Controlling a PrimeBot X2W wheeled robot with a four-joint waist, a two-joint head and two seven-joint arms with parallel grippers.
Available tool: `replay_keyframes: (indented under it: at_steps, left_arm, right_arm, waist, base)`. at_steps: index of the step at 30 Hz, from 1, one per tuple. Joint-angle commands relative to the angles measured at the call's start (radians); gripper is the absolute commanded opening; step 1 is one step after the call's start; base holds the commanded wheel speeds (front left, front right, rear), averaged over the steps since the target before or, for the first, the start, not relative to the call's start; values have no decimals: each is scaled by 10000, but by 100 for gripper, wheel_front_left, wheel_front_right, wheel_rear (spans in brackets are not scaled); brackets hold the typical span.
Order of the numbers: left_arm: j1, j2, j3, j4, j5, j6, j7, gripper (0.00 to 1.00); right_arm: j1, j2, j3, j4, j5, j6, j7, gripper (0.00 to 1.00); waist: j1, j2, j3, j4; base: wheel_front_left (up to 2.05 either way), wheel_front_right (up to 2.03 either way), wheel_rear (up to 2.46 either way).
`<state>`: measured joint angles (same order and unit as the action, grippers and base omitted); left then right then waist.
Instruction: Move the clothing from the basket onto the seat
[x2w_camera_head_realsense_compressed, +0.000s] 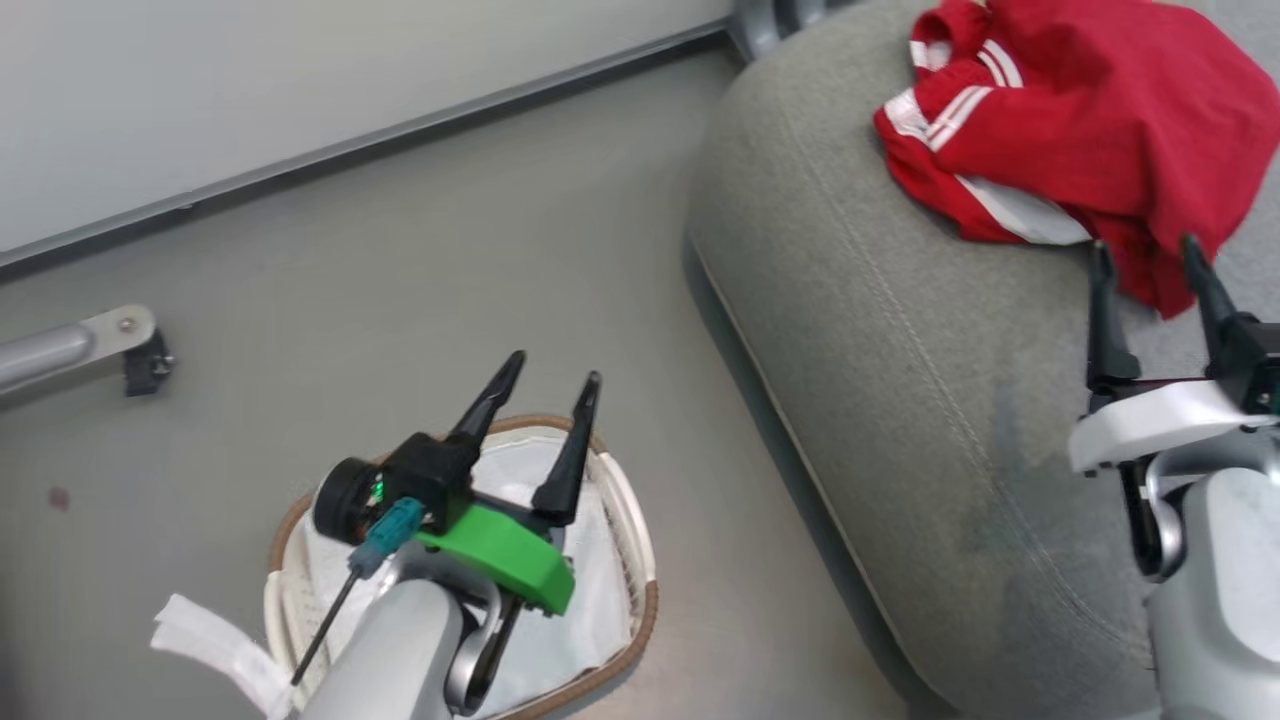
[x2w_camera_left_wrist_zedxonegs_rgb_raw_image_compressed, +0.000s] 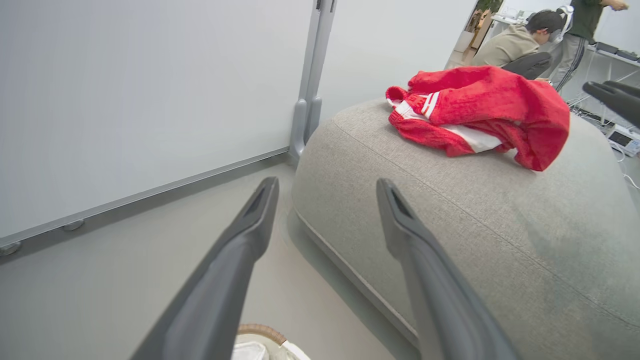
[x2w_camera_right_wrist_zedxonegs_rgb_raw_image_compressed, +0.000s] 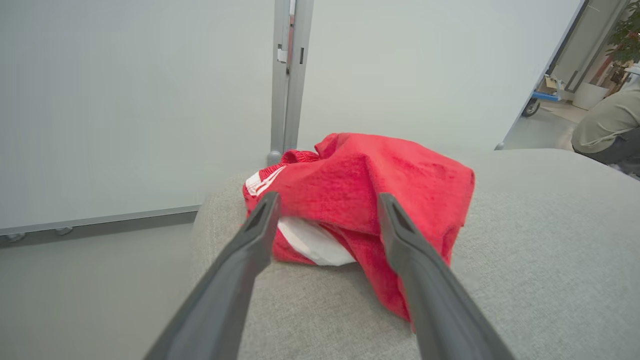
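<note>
**Operator:** Report the state of your grippers.

**Unit:** My right gripper: fingers spread apart, nothing held, tips at the near edge of the clothing. I cannot tell whether they touch it. My left gripper: fingers likewise spread, empty, above the basket.

**Operator:** Location and count?

**Unit:** One red heap, far right on one seat. I cannot count the garments in it. One basket, near left on the floor, its white liner exposed.
</note>
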<state>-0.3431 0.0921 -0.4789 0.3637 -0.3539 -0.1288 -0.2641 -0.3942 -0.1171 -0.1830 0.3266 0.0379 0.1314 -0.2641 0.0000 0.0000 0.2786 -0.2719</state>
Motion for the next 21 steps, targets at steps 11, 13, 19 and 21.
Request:
replay_keyframes:
  at_steps: [11, 13, 19, 21]
  left_arm:
    - [972, -223, 2726, 272, 930, -28, -4, 100]
    - [1087, -255, 3104, 323, 1099, -28, -5, 100]
    - [1424, -307, 4226, 461, 1579, 39, -5, 100]
    - [1569, -338, 4537, 425, 1712, 44, -4, 100]
  right_arm:
    - [-136, 611, 1081, 85, 197, -14, -4, 100]
    - [-40, 631, 1242, 140, 155, -14, -4, 100]
    - [265, 635, 1613, 346, 653, -14, -4, 100]
    - [376, 635, 1743, 407, 735, -14, -4, 100]
  waist:
    - [0, 0, -829, 1839]
    - [0, 0, -907, 2039]
    - [0, 0, -1085, 2443]
    - [0, 0, -1147, 2492]
  base:
    - [0, 0, 0]
    - [0, 0, 0]
    - [0, 0, 0]
    - [0, 0, 0]
